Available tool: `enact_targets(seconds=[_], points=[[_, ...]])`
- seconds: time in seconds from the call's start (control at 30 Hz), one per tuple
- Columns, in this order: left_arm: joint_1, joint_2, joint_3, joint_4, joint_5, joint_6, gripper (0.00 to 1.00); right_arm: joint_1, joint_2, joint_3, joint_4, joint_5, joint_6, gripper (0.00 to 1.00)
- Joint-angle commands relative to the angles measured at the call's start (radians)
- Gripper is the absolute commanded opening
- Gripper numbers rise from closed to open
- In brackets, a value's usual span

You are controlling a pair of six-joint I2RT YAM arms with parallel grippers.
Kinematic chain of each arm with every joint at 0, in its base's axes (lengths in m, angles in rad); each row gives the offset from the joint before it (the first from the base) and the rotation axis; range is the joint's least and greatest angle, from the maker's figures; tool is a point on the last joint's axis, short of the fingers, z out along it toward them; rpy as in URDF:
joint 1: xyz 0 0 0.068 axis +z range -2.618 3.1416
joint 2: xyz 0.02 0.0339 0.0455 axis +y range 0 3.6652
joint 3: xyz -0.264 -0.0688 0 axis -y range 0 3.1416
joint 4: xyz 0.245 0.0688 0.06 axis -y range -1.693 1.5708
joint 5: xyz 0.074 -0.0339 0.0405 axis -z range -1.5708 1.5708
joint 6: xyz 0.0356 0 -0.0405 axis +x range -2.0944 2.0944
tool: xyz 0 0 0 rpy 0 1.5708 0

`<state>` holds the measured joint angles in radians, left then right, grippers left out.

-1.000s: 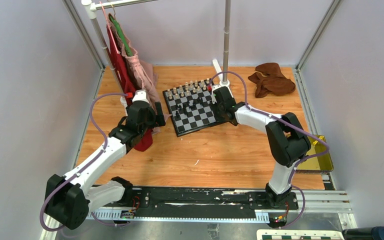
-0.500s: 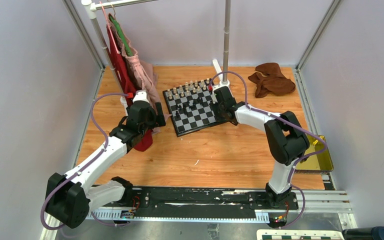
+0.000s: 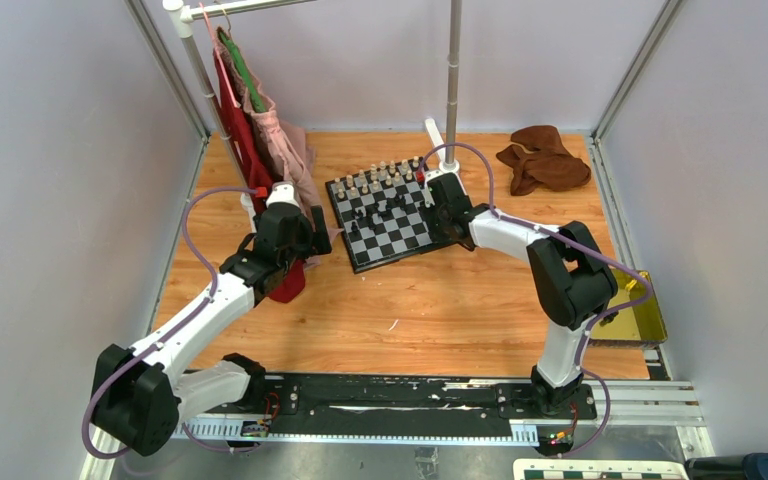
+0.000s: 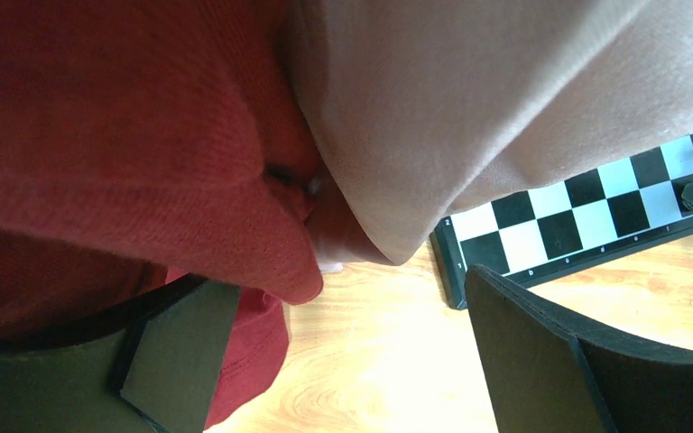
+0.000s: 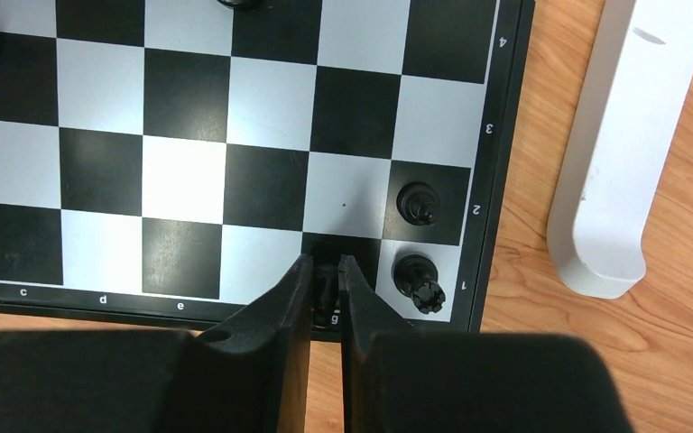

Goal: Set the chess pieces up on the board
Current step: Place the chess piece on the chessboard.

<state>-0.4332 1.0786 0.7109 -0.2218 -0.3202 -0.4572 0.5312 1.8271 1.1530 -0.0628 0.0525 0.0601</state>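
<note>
Showing a setup judged to be a little past halfway, the top view places the board [image 3: 400,240] at mid-table between the two arms, with the cream pieces [image 3: 375,178] standing in two rows along its far edge. That side looks finished, though the figures are too small for a firm count. The black pieces [image 3: 380,210] are the work left: several stand loose on the middle squares and the near ranks are mostly bare. In the right wrist view, two of them stand in the corner, the h1 piece [image 5: 418,278] and the h2 piece [image 5: 417,203]. A third, the held piece [image 5: 327,290], sits on g1 just beside the h1 piece. The right gripper [image 5: 326,271] has its jaws drawn almost together around this piece, apparently setting it down. Two more black figures are cut off at that view's top and left edges, which makes five black pieces in sight there; squares c to f of the first two ranks carry none. The left gripper [image 4: 338,307] hovers off the board's near left corner with jaws wide apart and nothing between them, under a red garment [image 4: 99,135] and a pink garment [image 4: 469,90].
</note>
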Motion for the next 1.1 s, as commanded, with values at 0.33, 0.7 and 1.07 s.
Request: enact_targets(seconds=[0.33, 0.7, 1.07], points=[[0.010, 0.008, -0.017, 0.007, 0.006, -0.007, 1.00, -0.021, 0.015, 0.018, 0.000, 0.004, -0.004, 0.09], [0.010, 0.004, -0.019, 0.008, 0.004, -0.019, 1.00, -0.024, 0.014, 0.014, -0.003, -0.006, -0.007, 0.15], [0.008, -0.004, -0.021, 0.007, 0.005, -0.028, 1.00, -0.024, 0.010, 0.027, -0.017, -0.012, -0.018, 0.27]])
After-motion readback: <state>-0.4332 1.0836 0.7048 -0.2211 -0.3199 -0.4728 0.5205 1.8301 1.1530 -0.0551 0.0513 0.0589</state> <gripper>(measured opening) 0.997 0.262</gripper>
